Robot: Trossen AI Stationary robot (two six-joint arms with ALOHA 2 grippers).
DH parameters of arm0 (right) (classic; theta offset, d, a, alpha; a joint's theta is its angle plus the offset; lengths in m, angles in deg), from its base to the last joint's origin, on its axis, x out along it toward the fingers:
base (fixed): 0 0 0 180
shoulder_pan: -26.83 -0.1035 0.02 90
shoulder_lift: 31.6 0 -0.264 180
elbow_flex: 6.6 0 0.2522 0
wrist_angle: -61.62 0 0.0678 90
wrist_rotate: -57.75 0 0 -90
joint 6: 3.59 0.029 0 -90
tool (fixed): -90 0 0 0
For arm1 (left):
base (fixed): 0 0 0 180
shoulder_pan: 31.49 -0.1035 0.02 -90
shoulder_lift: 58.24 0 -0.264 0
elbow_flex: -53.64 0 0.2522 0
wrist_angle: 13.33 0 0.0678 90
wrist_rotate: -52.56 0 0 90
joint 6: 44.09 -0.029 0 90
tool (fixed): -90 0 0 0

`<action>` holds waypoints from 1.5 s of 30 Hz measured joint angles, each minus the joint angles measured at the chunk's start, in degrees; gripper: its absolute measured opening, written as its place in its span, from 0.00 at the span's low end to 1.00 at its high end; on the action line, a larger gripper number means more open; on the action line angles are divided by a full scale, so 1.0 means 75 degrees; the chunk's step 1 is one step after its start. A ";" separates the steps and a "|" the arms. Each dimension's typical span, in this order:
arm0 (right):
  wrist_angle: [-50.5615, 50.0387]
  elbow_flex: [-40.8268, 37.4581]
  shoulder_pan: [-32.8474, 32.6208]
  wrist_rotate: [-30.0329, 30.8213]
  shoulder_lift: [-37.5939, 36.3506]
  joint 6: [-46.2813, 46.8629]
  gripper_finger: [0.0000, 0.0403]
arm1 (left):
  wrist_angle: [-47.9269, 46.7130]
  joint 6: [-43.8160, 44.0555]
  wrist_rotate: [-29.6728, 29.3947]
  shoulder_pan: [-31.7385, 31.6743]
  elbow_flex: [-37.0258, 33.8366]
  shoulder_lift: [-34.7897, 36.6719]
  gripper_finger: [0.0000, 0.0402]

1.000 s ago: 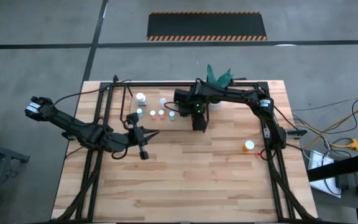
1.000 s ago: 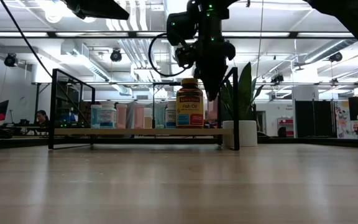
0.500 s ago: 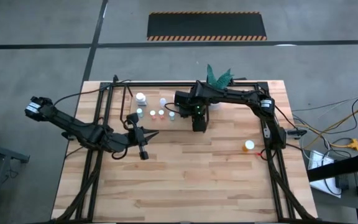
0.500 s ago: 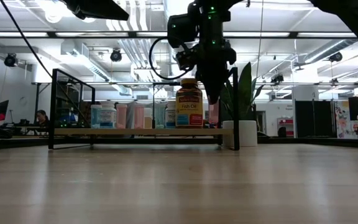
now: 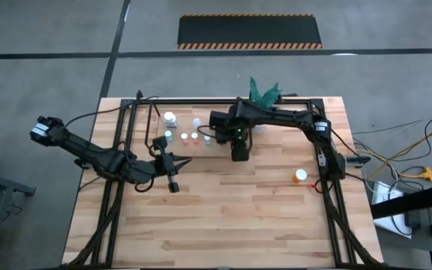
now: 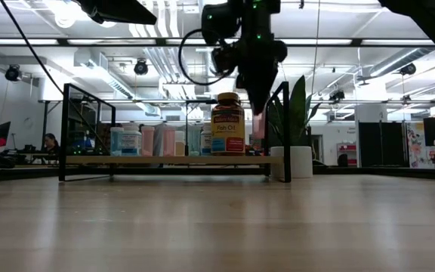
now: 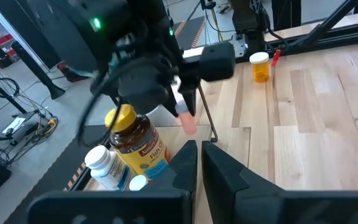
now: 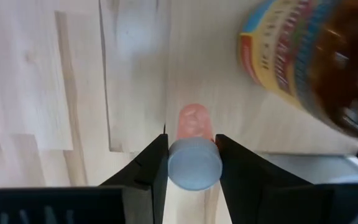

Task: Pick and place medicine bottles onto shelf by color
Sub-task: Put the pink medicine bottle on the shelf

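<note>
My right gripper (image 8: 191, 163) has risen slightly since earlier, fingers clamped on a pink bottle (image 8: 194, 124), long axis running straight out ahead of my fingertips, cap toward my wrist.

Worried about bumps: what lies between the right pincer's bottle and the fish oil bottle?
Only bare wood separates the pink bottle in the right pincer from the fish oil bottle, per the right wrist view.

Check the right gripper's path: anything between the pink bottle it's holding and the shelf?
Partly. The right gripper holds the pink bottle just off the shelf front edge. The large amber fish-oil bottle stands on the shelf right beside it, so that spot is taken. The rest of the way looks open. The left gripper waits well clear.
</note>
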 joint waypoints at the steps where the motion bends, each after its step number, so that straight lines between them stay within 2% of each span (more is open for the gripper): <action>1: -0.0056 0.0043 -0.0001 0.0002 -0.0038 0.0080 0.27 | -0.0001 0.0002 0.0000 0.0003 0.0000 0.0000 0.02; 10: -0.0081 0.0025 -0.0621 0.0029 -0.0393 0.0522 0.27 | 0.0001 -0.0070 0.0000 0.0000 -0.0003 0.0000 0.02; 16: 0.0524 -0.0121 -0.1155 0.0101 -0.0251 0.0482 0.27 | 0.0012 -0.0223 0.0000 0.0000 -0.0041 0.0000 0.02; 18: 0.0573 -0.0123 -0.1246 0.0347 -0.0158 0.0425 0.27 | 0.0017 -0.0213 0.0001 0.0000 -0.0087 0.0000 0.02; 21: 0.0593 -0.0147 -0.1245 0.0675 -0.0146 0.0427 0.27 | 0.0012 -0.0211 0.0000 0.0000 -0.0119 0.0000 0.02; 33: 0.0892 -0.0368 -0.0819 0.0693 -0.0060 0.0423 0.27 | -0.0023 -0.0204 0.0000 0.0023 -0.0127 0.0011 0.02; 45: 0.1045 -0.0741 -0.0755 0.0692 -0.0059 0.0488 0.27 | -0.0029 -0.0001 0.0003 0.0149 -0.0387 0.0523 0.02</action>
